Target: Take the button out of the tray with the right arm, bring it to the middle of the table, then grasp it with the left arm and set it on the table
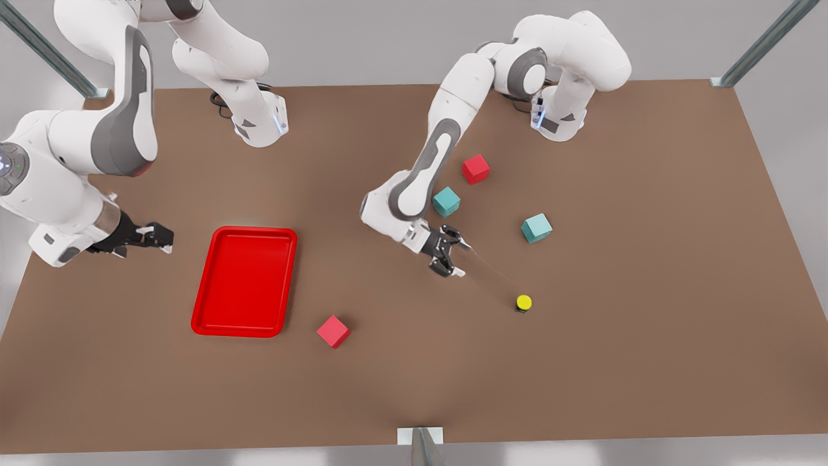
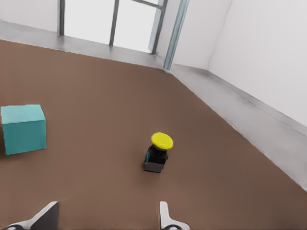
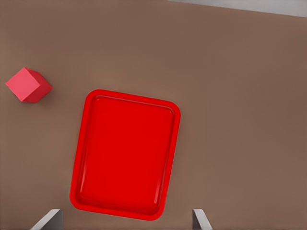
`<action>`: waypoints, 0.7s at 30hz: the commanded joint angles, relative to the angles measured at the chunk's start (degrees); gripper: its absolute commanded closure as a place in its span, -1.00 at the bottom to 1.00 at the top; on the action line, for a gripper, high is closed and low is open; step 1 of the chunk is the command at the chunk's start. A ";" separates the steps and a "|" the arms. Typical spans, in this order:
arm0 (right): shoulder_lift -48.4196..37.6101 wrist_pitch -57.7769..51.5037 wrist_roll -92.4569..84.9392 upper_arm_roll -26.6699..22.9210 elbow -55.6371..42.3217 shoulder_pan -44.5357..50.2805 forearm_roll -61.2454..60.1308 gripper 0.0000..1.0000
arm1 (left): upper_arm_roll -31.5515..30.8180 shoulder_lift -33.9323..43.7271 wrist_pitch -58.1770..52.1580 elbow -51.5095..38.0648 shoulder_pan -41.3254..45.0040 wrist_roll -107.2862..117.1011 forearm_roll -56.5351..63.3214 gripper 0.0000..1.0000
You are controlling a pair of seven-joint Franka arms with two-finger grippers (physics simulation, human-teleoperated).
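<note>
We list first, nearest the lower edge of the front view, a red cube (image 1: pixel 333 331) just off the tray's lower right corner, on the table (image 1: pixel 582 388). The same cube appears in the right wrist view (image 3: pixel 29 85), apart from the tray.

Next, right of centre, the button (image 1: pixel 524 302): it stands upright on the bare table, yellow cap up, well apart from the tray. In the left wrist view it (image 2: pixel 158 152) sits ahead of the fingertips (image 2: pixel 165 216), touching nothing.

The tray (image 1: pixel 244 282), left of centre in the front view, lies flat; we see nothing in it. The right wrist view looks down on it (image 3: pixel 125 155).

The left gripper (image 1: pixel 453 256), mid-frame, hangs above the table, pointed toward the button, its fingers spread wide and holding nothing.

The right gripper (image 1: pixel 155 237), at the left edge, sits beside the tray on its left; its fingertips stand wide apart in the right wrist view, nothing between them.

Farther back: a teal cube (image 1: pixel 536 228), seen also in the left wrist view (image 2: pixel 23 129); a second teal cube (image 1: pixel 446 202); a second red cube (image 1: pixel 475 169).
</note>
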State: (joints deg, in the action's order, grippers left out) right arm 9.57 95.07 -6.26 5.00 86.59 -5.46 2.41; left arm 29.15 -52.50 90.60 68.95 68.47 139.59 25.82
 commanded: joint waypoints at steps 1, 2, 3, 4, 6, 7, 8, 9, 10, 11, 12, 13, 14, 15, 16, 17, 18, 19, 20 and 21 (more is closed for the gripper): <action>1.42 1.70 -0.60 0.01 -0.02 0.45 0.05 -1.00 | -0.94 21.19 -5.61 0.93 -11.50 -47.43 -13.15 -1.00; 1.51 2.49 -0.60 0.01 -0.02 0.98 0.05 -1.00 | -0.77 28.59 -6.75 0.58 -19.86 -72.59 -20.28 -1.00; 1.51 2.49 -0.60 0.01 -0.02 1.06 0.05 -1.00 | -0.94 28.69 -6.93 0.31 -22.68 -81.39 -21.34 -1.00; 1.42 2.40 -0.60 0.01 -0.10 0.89 0.05 -1.00 | -0.94 28.16 -6.84 0.40 -25.05 -91.32 -24.93 -1.00; 1.51 2.49 -0.60 -0.08 -0.02 0.63 0.05 -1.00 | -0.85 28.16 -6.67 0.58 -33.66 -120.75 -32.94 -1.00; 1.51 2.49 -0.60 0.01 -0.02 0.62 0.05 -1.00 | -0.85 28.16 -6.75 0.58 -37.88 -133.86 -35.93 -1.00; 1.95 2.49 -0.60 -0.08 -0.02 0.27 0.05 -1.00 | -1.20 28.43 -6.76 0.58 -40.60 -138.35 -37.34 -1.00; 2.30 2.58 -0.69 -0.08 -0.10 0.19 -0.04 -1.00 | -19.71 30.70 -6.67 0.93 -56.75 -143.01 -37.08 -1.00; 3.09 3.19 -0.60 -0.08 -0.10 0.54 0.05 -1.00 | -30.65 38.59 -1.77 9.95 -63.72 -147.23 -29.34 -1.00; 3.18 3.63 -0.60 -0.08 -0.02 0.45 -0.04 -1.00 | -30.47 48.20 11.10 25.45 -64.34 -151.28 -29.16 -1.00; 3.26 3.63 -0.60 -0.08 -0.02 0.45 -0.04 -1.00 | -30.56 47.49 9.51 24.75 -64.69 -150.66 -28.72 -1.00; 3.27 3.54 -0.60 -0.08 -0.02 0.45 -0.04 -1.00 | -30.74 48.64 8.54 25.36 -65.75 -150.75 -28.64 -1.00; 3.27 3.46 -0.60 -0.08 -0.02 0.36 -0.04 -1.00 | -31.00 48.20 8.63 25.27 -65.57 -150.75 -28.11 -1.00; 3.27 3.46 -0.60 -0.08 -0.02 0.19 -0.04 -1.00 | -31.00 48.02 8.71 25.36 -65.66 -150.84 -27.93 -1.00; 3.27 3.46 -0.60 -0.08 -0.02 0.45 -0.04 -1.00 | -31.00 47.93 8.54 25.45 -65.57 -150.75 -27.93 -1.00; 3.27 3.54 -0.60 -0.08 -0.02 0.36 -0.13 -1.00 | -31.00 47.93 8.45 25.45 -65.48 -150.75 -27.93 -1.00; 3.27 3.63 -0.69 -0.08 -0.02 0.36 -0.13 -1.00 | -31.00 47.85 8.54 25.45 -65.48 -150.75 -27.93 -1.00; 3.27 3.63 -0.60 -0.08 -0.02 0.36 -0.04 -1.00 | -31.00 47.85 8.45 25.45 -65.57 -150.75 -27.85 -1.00; 3.27 3.63 -0.69 -0.08 -0.02 0.19 -0.13 -1.00 | -31.00 47.85 8.45 25.45 -65.66 -150.75 -27.85 -1.00; 3.27 3.90 -0.60 -0.08 -0.02 0.19 -0.22 -1.00 | -31.00 47.85 8.45 25.45 -65.66 -150.75 -27.85 -1.00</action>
State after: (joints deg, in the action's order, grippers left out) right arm 12.89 98.67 -6.64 4.92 86.63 -5.22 2.33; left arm -1.83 -4.71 97.35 94.42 3.08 43.48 -2.22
